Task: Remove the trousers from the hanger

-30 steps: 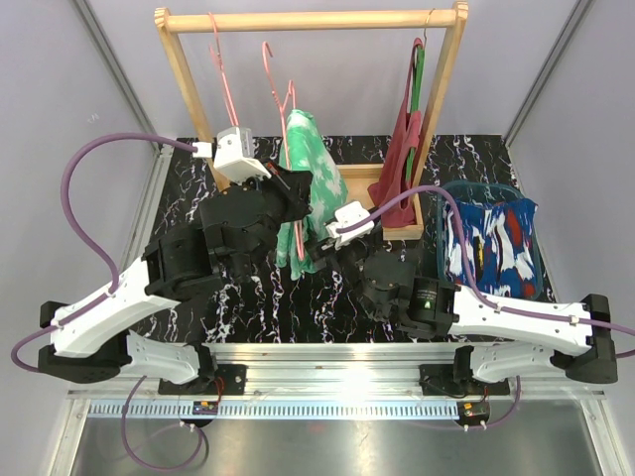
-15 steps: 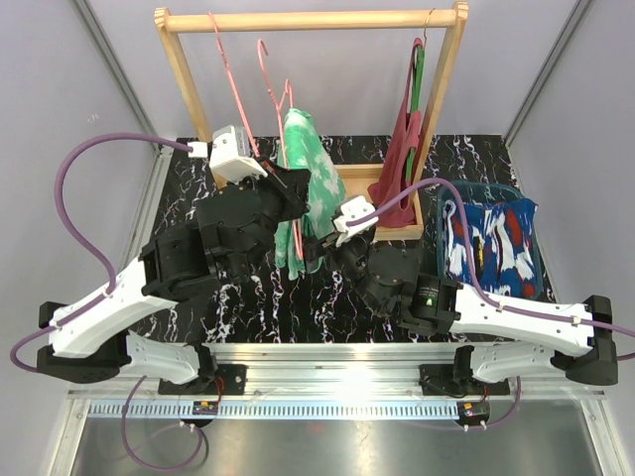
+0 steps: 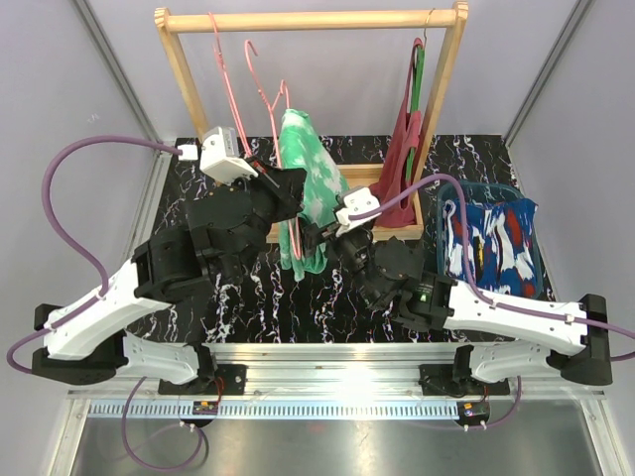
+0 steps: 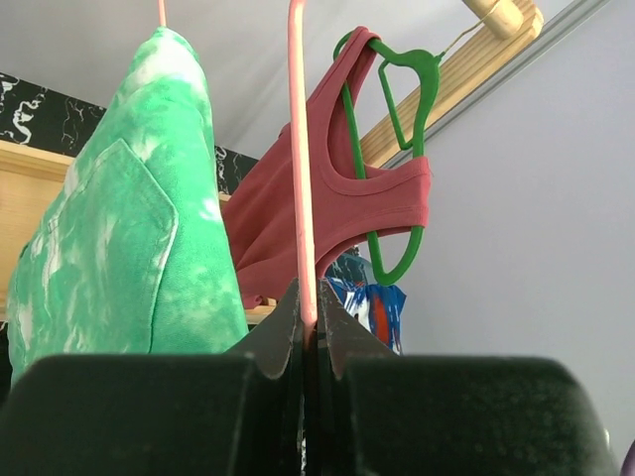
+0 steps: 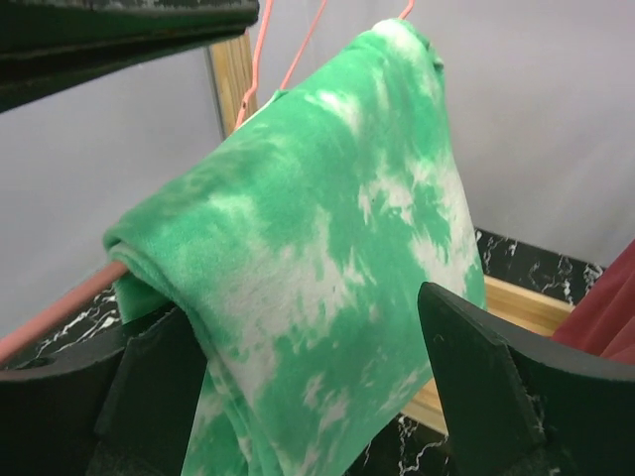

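The green trousers with white marbling (image 3: 310,177) hang folded over a pink hanger (image 3: 260,89), which is off the wooden rack (image 3: 308,20). My left gripper (image 3: 296,196) is shut on the hanger's thin bar; the left wrist view shows the bar (image 4: 301,178) pinched between the jaws (image 4: 309,319). My right gripper (image 3: 319,234) is open at the trousers' lower part. In the right wrist view its fingers (image 5: 476,367) stand on either side of the green cloth (image 5: 327,238) without closing. The dark blue trousers (image 3: 493,243) lie in a teal basket (image 3: 478,188) at the right.
A maroon tank top (image 3: 402,159) hangs on a green hanger (image 4: 397,99) at the rack's right post. An empty pink hanger (image 3: 223,69) hangs at the rack's left. The rack's wooden base (image 3: 372,177) sits on the black marbled mat.
My left gripper has held the pink hanger with the green trousers roughly in place. My right gripper has moved forward until its open jaws sit around the trousers' lower part.
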You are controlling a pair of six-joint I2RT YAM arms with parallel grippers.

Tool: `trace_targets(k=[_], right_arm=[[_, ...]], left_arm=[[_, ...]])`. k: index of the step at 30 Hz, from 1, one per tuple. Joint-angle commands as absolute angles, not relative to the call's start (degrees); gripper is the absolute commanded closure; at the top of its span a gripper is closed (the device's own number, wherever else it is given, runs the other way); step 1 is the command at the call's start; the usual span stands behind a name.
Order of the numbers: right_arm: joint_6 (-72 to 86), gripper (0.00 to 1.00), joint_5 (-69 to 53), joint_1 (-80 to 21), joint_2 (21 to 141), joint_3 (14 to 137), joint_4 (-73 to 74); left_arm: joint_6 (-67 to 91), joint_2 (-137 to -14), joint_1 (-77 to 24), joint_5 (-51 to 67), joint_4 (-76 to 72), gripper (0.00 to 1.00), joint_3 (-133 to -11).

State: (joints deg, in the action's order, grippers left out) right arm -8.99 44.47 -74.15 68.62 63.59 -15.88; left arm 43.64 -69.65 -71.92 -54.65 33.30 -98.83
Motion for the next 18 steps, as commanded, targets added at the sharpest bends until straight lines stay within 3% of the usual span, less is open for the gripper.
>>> trace_targets(k=[1, 12, 18], right_arm=[[-14.1, 0.12, 45.4, -73.0, 69.9, 65.3, -25.1], [-35.5, 0.14, 28.1, -65.9, 67.0, 57.0, -32.2], [-36.7, 0.16, 22.8, -65.4, 67.5, 59.8, -30.1]], left_arm=[[45.8, -66.6, -72.2, -55.0, 24.0, 1.0, -100.5], [44.5, -66.4, -72.2, -46.7, 27.2, 1.0, -102.8], [44.6, -66.4, -72.2, -44.7, 27.8, 1.0, -102.8]])
